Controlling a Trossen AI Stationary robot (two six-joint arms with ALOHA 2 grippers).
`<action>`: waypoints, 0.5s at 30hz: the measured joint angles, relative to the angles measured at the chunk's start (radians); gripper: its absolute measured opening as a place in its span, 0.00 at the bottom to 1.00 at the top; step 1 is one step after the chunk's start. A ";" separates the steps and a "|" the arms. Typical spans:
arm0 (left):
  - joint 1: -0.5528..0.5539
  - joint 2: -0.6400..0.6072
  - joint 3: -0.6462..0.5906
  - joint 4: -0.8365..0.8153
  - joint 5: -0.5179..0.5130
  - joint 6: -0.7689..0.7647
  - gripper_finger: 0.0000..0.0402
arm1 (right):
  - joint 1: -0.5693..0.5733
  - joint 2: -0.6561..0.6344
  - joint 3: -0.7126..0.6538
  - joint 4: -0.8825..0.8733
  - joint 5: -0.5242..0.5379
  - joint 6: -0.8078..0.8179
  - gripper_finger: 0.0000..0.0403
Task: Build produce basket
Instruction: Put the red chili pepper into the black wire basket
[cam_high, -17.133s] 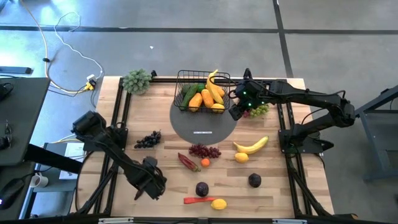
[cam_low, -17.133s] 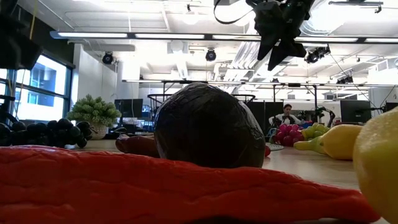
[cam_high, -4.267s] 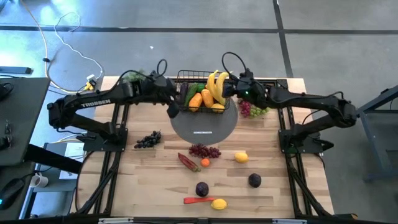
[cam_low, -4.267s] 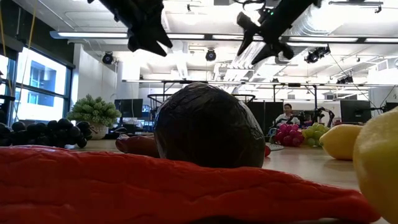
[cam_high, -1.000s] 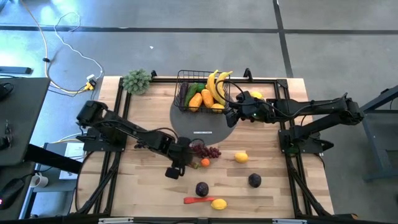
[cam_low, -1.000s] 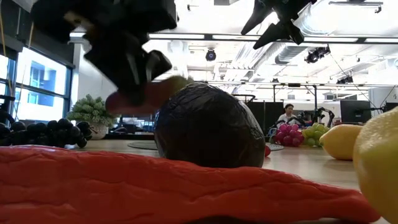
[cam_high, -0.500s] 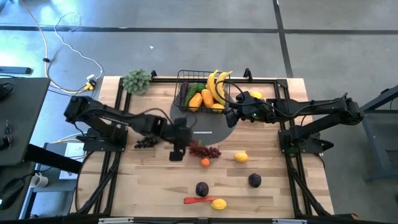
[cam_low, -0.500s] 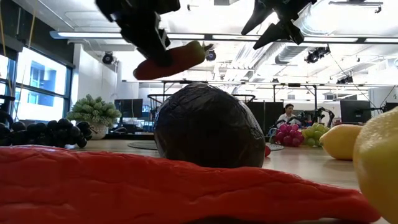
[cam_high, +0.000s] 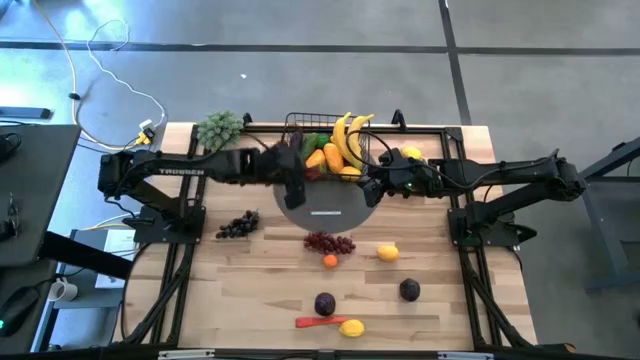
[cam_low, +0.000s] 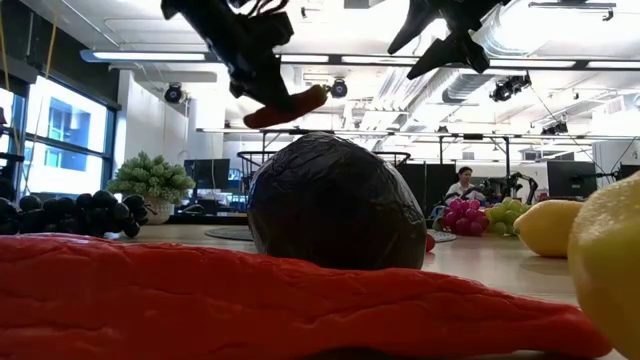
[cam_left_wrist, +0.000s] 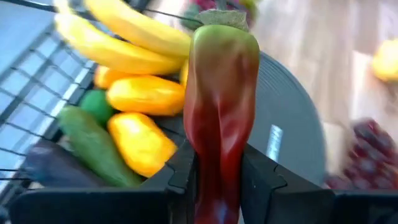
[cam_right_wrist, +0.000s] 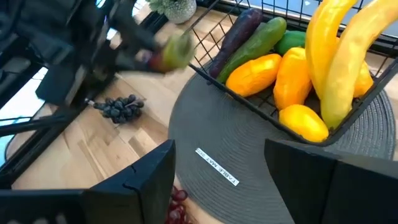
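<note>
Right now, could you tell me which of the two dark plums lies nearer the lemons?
The left-hand plum, close beside the front lemon; the other plum sits to the right of both lemons.

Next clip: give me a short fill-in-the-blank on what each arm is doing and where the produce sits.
1. The left gripper is shut on a red ____.
2. The black basket stands on a grey round ____.
3. The right gripper's fingers are ____, holding nothing.
4. The two long yellow fruits in the basket are ____.

Missing words: chilli; disc; open; bananas
</note>
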 joint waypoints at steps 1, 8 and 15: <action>0.018 0.000 0.000 0.015 0.002 -0.001 0.17 | 0.000 0.000 0.000 -0.007 0.000 0.000 0.56; 0.130 0.000 0.000 0.130 0.008 -0.038 0.17 | 0.000 0.000 0.000 -0.125 -0.028 0.062 0.58; 0.222 0.000 0.000 0.185 0.008 -0.177 0.18 | 0.000 0.000 0.000 -0.211 -0.050 0.132 0.62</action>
